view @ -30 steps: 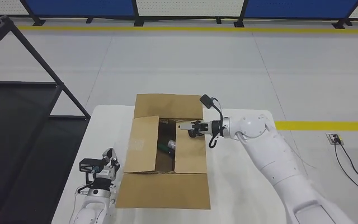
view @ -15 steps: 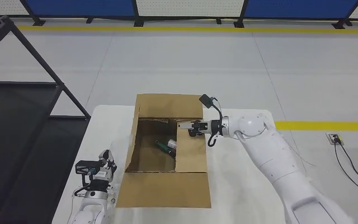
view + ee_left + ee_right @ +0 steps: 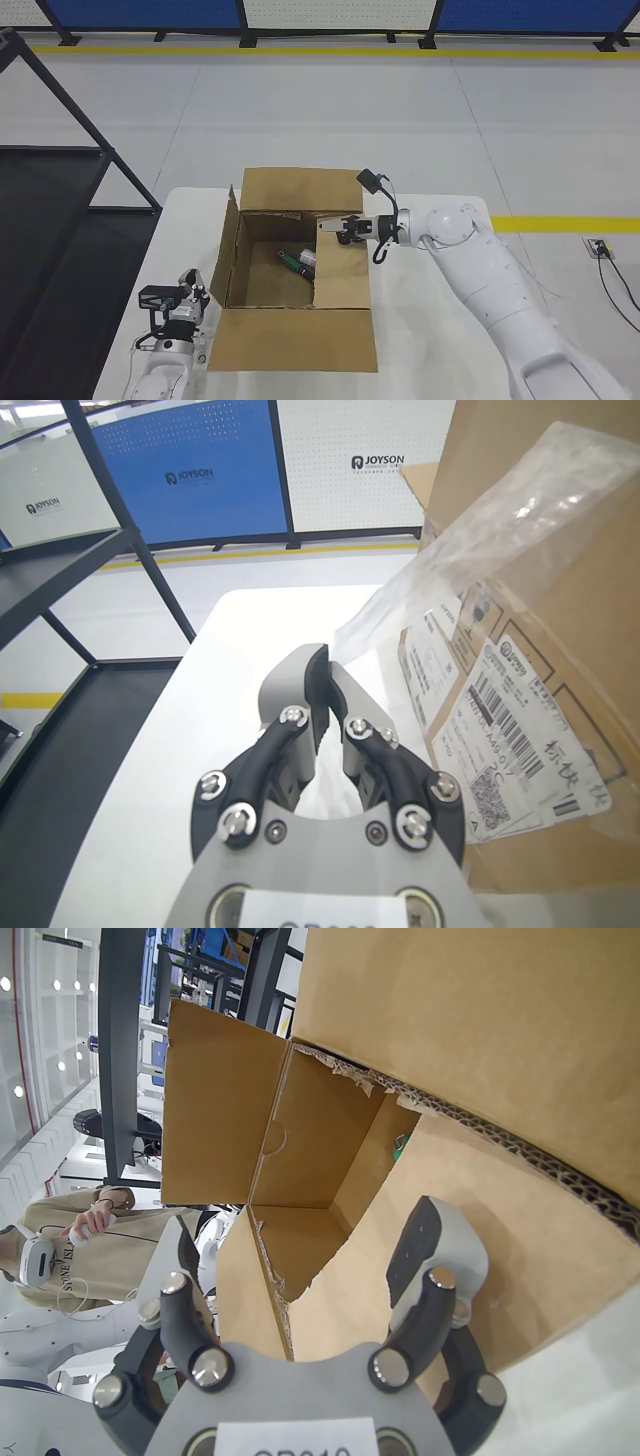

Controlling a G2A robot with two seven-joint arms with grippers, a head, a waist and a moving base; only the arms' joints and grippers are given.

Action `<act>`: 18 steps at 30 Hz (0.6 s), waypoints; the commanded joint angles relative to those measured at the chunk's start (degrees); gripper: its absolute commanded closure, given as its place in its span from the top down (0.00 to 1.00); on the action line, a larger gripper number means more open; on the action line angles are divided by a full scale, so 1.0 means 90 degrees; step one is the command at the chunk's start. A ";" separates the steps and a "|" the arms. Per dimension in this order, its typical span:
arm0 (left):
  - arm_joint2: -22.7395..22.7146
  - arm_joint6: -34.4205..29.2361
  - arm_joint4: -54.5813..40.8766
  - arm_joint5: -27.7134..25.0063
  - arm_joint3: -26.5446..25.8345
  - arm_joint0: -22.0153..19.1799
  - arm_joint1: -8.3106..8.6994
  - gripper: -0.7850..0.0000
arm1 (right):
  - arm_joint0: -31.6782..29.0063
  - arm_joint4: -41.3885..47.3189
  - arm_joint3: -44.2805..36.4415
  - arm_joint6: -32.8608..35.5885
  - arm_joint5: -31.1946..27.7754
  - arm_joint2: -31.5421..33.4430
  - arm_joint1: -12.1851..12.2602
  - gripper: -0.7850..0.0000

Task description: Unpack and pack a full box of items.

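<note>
Now close the right gripper (image 3: 328,228), jaws spread apart at the edge of the right flap (image 3: 342,280) on the 3 o'clock side of the box (image 3: 290,345), squarely on the cardboard. Fold it outward toward 3 o'clock slowly, without dragging the box. Leave the left gripper (image 3: 327,660), tips pressed together, at the 8 o'clock corner against a clear plastic sleeve (image 3: 450,565); cannot tell whether pinching or merely touching it. Can make out 1 green bottle (image 3: 292,262) inside; cannot see the contents under the flap.

Glossy white arms (image 3: 487,283), silver black-linked jaws

Left box flap (image 3: 223,248) from flat over the opening to upright; left pincer (image 3: 327,660) with plastic film (image 3: 450,565) slightly farther left.
</note>
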 commanded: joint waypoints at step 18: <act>0.0133 -0.0197 0.0253 -0.0095 0.0315 -0.0171 -0.0041 0.00 | -0.0123 -0.0081 -0.0267 -0.0013 0.0053 0.0047 0.0054 1.00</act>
